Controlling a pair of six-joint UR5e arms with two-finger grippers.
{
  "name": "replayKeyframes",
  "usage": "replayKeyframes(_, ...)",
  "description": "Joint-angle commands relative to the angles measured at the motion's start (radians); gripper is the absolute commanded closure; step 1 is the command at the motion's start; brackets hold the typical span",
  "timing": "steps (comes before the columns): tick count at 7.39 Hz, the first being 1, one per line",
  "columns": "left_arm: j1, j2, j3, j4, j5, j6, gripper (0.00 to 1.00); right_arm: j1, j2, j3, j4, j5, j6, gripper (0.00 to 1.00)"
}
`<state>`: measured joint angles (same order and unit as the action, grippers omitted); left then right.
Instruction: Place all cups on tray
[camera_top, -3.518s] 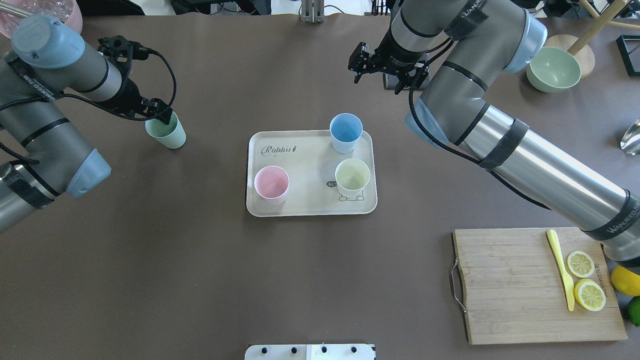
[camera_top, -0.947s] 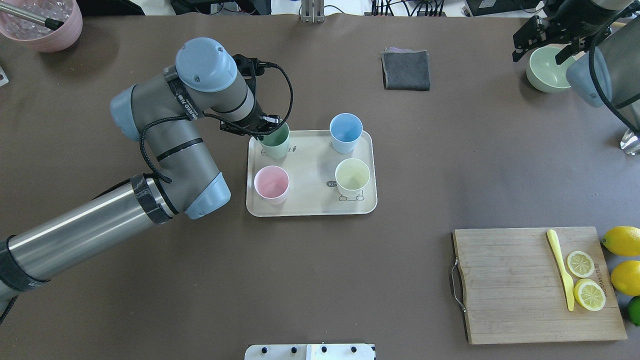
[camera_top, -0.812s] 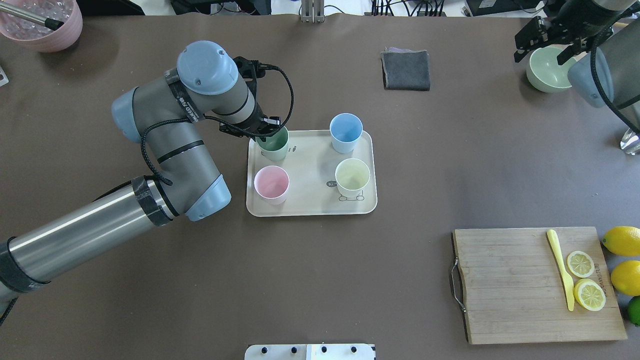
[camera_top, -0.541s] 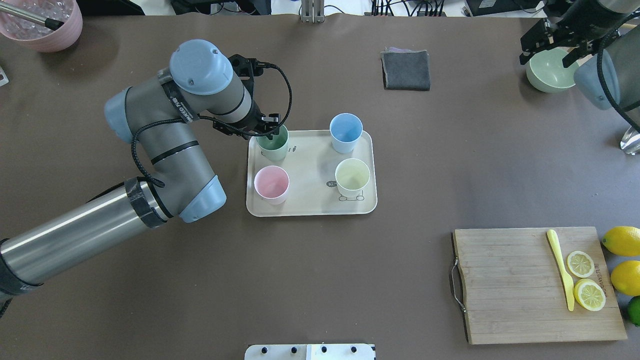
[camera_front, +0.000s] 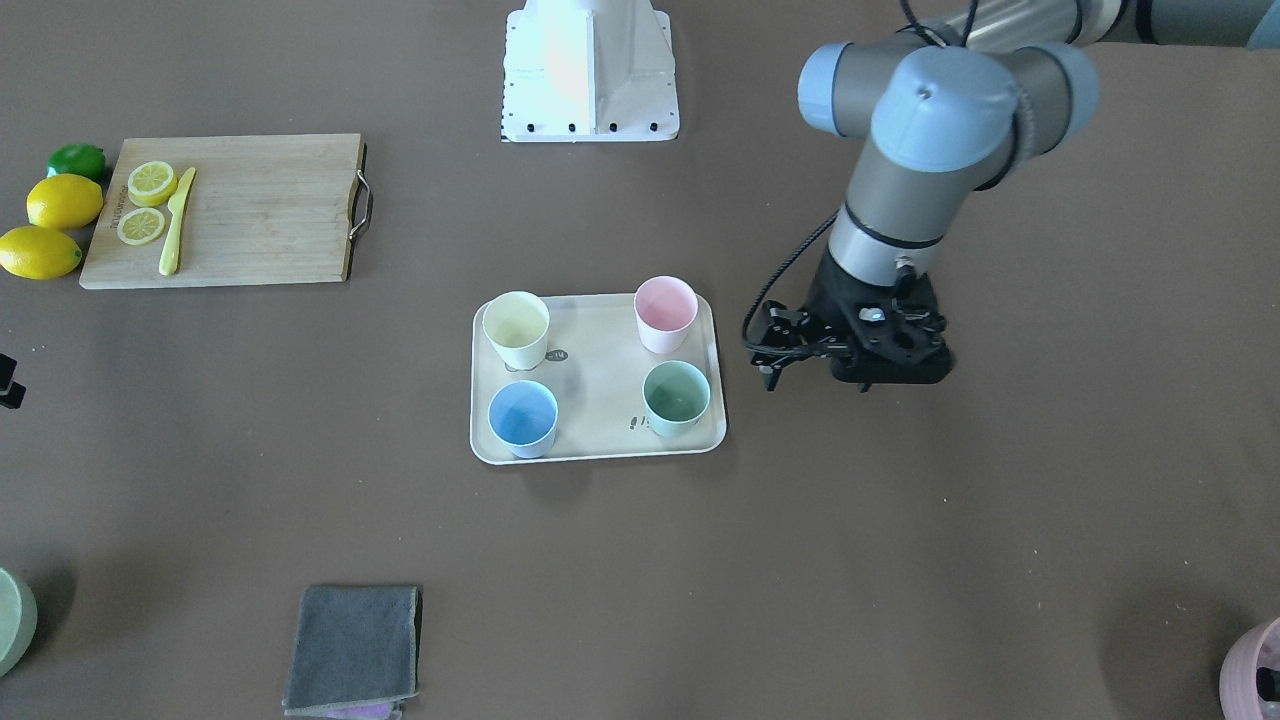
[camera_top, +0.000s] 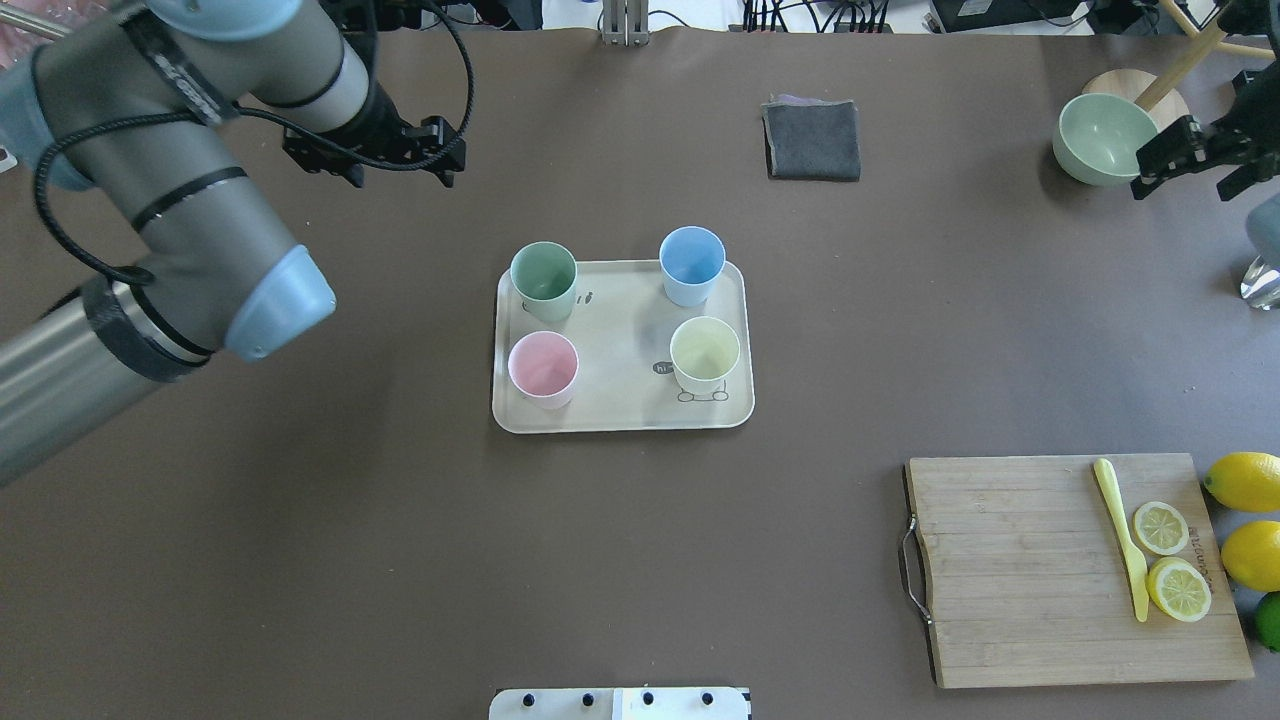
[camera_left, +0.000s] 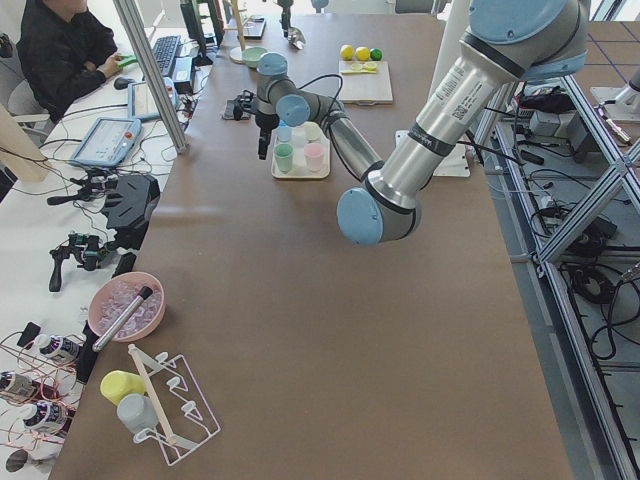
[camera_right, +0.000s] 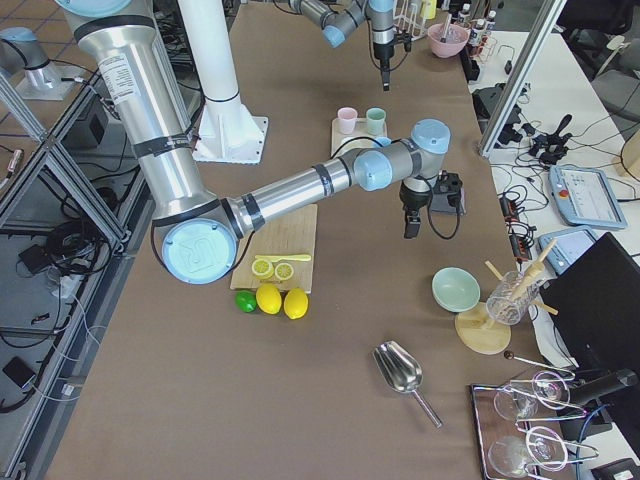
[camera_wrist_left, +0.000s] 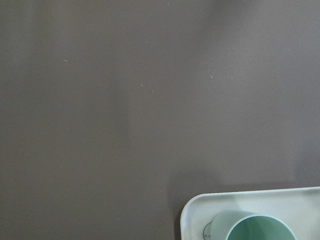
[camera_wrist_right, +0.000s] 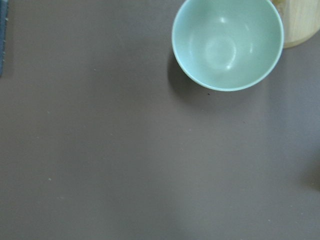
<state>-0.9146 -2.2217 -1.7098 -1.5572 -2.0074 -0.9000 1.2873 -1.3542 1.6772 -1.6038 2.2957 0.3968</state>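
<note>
The cream tray lies mid-table. All four cups stand upright on it: mint green at the far left, light blue at the far right, pale pink at the near left, pale yellow at the near right. My left gripper is open and empty, raised behind and left of the tray, apart from the green cup. Its wrist view shows the tray's corner and the green cup. My right gripper is open and empty at the far right, next to the green bowl.
A pale green bowl sits at the far right. A folded grey cloth lies behind the tray. A wooden cutting board with lemon slices and a yellow knife is at the near right, whole lemons beside it.
My left gripper carried the mint green cup onto the tray, let it go, and pulled up and back to the left. My right arm withdrew to the far right.
</note>
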Motion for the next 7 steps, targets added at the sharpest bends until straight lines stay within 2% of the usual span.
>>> replayKeyframes(1, -0.216, 0.09, -0.094, 0.101, -0.062, 0.35, 0.02, 0.085, -0.135, 0.001, 0.001, 0.001, -0.188, 0.0)
replayKeyframes(3, -0.414, 0.198, -0.055, 0.097, -0.115, 0.64, 0.02, 0.162, -0.164, -0.051, -0.001, 0.007, -0.26, 0.0)
replayKeyframes(5, -0.484, 0.324, -0.045, 0.065, -0.123, 0.681, 0.02, 0.217, -0.158, -0.102, -0.001, 0.001, -0.33, 0.0)
replayKeyframes(7, -0.571, 0.486, -0.034, 0.055, -0.175, 0.681, 0.02, 0.25, -0.173, -0.111, 0.001, 0.002, -0.34, 0.0)
